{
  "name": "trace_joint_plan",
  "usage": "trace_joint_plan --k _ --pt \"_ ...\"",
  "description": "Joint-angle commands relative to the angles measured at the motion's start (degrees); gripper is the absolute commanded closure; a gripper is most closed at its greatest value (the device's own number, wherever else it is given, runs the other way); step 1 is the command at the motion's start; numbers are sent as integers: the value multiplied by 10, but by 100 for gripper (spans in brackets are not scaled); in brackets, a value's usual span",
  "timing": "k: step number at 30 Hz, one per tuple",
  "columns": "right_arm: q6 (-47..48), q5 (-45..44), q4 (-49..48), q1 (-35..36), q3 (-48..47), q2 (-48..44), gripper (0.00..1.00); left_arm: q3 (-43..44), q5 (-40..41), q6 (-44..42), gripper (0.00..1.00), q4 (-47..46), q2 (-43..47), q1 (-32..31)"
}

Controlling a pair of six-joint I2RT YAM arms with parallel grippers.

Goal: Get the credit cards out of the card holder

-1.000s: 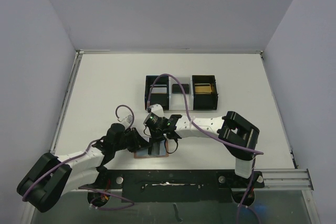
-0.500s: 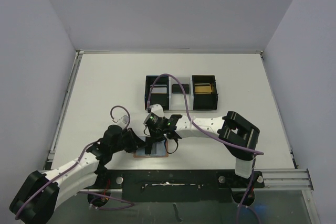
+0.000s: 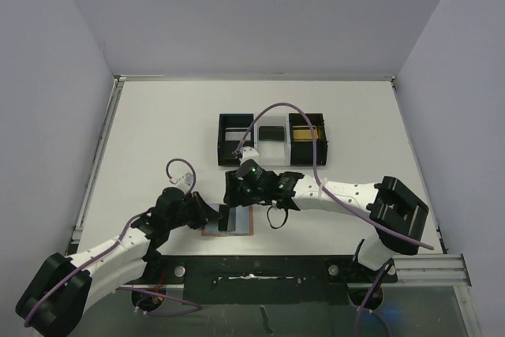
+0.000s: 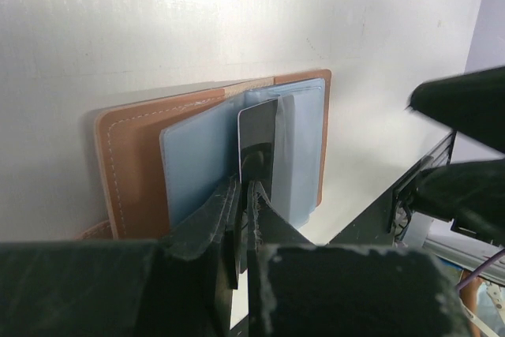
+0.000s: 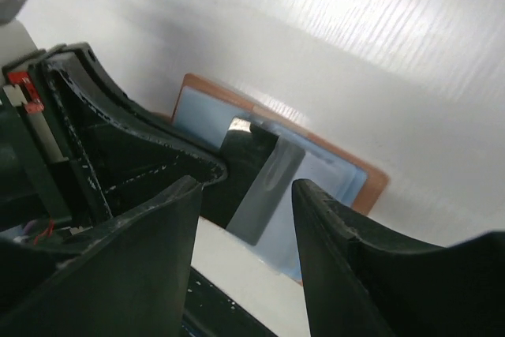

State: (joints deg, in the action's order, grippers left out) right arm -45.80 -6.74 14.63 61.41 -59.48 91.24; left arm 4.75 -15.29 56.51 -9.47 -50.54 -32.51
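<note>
Slanted down, left gripper (image 4: 246, 189) — pinching black card (image 4: 257, 132)

Right claw (image 3: 235, 195) backed off card holder (image 3: 241, 222), spread wider; left claw (image 3: 211, 215) pinched closed.

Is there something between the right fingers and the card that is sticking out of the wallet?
Partly. The left fingers are shut on one end of the card, close beside the open right fingers. The rest of the card, lying over the wallet, shows uncovered between the right fingers.
</note>
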Motion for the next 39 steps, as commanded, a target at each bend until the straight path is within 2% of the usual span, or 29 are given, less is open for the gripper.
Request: trace_joint_plan --k 1,9,17,19,22,24,27,35,39 --pt "-95 72 -146 6 85 -8 52 -3 1 0 100 -25 1 3" --pt "-173 96 -254 2 152 42 58 -16 -17 21 100 -59 -2 3" --pt "-208 98 -302 -4 195 46 62 -32 -50 50 80 -114 -24 3" --pt "-210 100 -309 -5 199 47 62 -36 -59 60 79 -140 -35 3" --pt "-215 103 -316 -7 206 47 62 -38 -68 67 78 -171 -52 3" --pt "-216 101 -316 -8 210 45 62 -34 -68 68 85 -175 -59 4" --pt "-216 90 -304 -14 215 37 62 -27 -52 66 100 -149 -52 4" --pt "-179 42 -222 -45 228 -7 61 27 23 39 100 66 69 4" --pt "-138 52 -210 -59 222 -26 60 52 38 24 100 120 103 7"
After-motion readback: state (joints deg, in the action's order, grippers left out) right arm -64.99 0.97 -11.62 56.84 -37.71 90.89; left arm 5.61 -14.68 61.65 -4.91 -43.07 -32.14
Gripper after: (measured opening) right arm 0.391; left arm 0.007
